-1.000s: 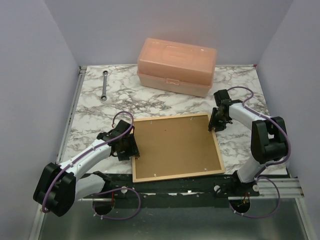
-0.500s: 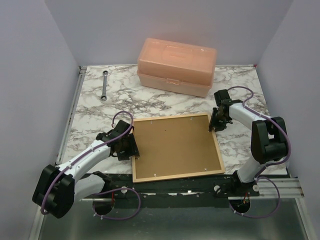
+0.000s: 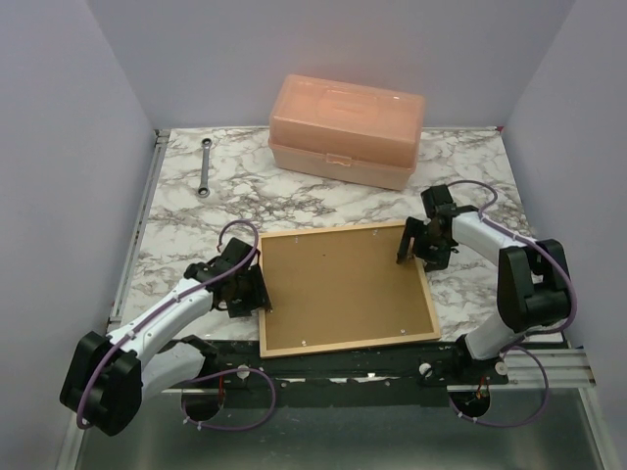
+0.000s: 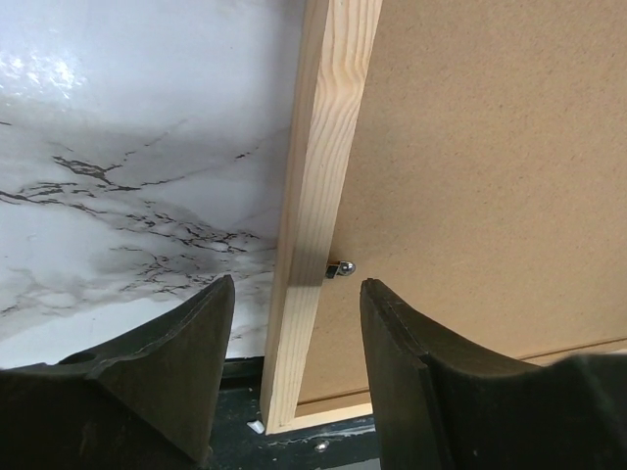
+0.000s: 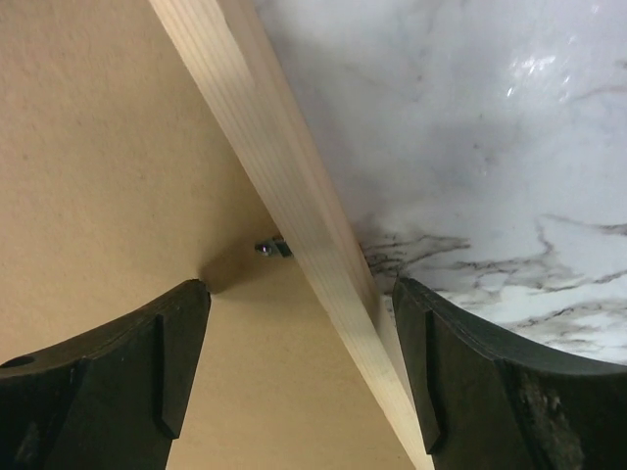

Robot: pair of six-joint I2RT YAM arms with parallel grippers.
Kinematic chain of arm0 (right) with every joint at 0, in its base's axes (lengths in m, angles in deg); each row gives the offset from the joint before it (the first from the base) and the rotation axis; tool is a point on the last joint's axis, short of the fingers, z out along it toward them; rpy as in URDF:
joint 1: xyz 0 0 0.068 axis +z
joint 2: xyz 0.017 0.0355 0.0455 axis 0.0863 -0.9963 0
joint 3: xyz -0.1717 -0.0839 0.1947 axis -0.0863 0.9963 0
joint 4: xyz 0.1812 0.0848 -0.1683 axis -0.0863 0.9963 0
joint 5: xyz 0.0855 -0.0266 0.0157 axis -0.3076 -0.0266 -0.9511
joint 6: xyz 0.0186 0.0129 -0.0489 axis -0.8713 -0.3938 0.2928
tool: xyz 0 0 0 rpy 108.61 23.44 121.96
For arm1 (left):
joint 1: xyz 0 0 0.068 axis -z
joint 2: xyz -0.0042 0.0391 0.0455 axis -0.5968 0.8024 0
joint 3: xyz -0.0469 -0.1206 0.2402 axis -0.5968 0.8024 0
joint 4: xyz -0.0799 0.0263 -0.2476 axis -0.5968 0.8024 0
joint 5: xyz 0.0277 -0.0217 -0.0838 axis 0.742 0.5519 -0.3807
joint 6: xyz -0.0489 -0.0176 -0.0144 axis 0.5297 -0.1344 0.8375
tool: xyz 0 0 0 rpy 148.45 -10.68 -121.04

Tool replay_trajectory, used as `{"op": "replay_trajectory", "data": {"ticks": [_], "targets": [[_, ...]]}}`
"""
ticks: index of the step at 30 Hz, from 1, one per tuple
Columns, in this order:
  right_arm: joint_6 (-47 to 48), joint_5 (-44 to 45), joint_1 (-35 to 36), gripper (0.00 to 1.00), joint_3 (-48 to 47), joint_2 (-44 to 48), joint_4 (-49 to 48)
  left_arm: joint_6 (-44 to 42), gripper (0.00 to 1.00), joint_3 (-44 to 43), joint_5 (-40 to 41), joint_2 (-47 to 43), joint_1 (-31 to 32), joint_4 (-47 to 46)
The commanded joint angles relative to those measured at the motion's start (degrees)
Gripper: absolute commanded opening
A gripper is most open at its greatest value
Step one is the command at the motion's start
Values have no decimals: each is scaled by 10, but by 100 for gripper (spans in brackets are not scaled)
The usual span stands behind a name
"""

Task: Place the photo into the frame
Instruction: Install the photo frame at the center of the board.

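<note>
The frame [image 3: 350, 344] lies face down near the table's front, with the brown backing panel [image 3: 343, 284] set in it. The photo is out of view. My left gripper [image 3: 249, 292] is open astride the frame's left rail [image 4: 318, 176], one finger over the marble and the other over the backing panel [image 4: 490, 166], with a gap on each side. My right gripper [image 3: 417, 245] is open astride the right rail [image 5: 265, 147] near the far right corner. A small metal tab [image 5: 272, 247] sticks out from that rail over the panel; another tab [image 4: 340, 267] shows on the left rail.
A peach plastic box [image 3: 346, 130] stands at the back centre. A wrench [image 3: 205, 166] lies at the back left. Grey walls close in both sides, and a black strip [image 3: 343, 364] runs along the table's front edge below the frame.
My right gripper has opened wide and shifted slightly toward the table's front. The left arm has moved only a little; its jaws stand as before.
</note>
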Motion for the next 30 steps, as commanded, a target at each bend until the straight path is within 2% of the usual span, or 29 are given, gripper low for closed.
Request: {"op": "replay_trajectory", "data": {"ticks": [1, 16, 23, 30], "targets": [[-3, -31, 1, 84, 28, 27, 17, 5, 55, 20, -42, -7, 1, -28], [-12, -103, 1, 84, 49, 46, 17, 35, 55, 28, -143, 52, 3, -146], [-25, -153, 0, 84, 20, 27, -1, 8, 55, -62, -148, 123, -5, -137], [-33, -173, 3, 84, -18, -12, -22, -32, 55, -144, -154, 192, -39, -123]]}}
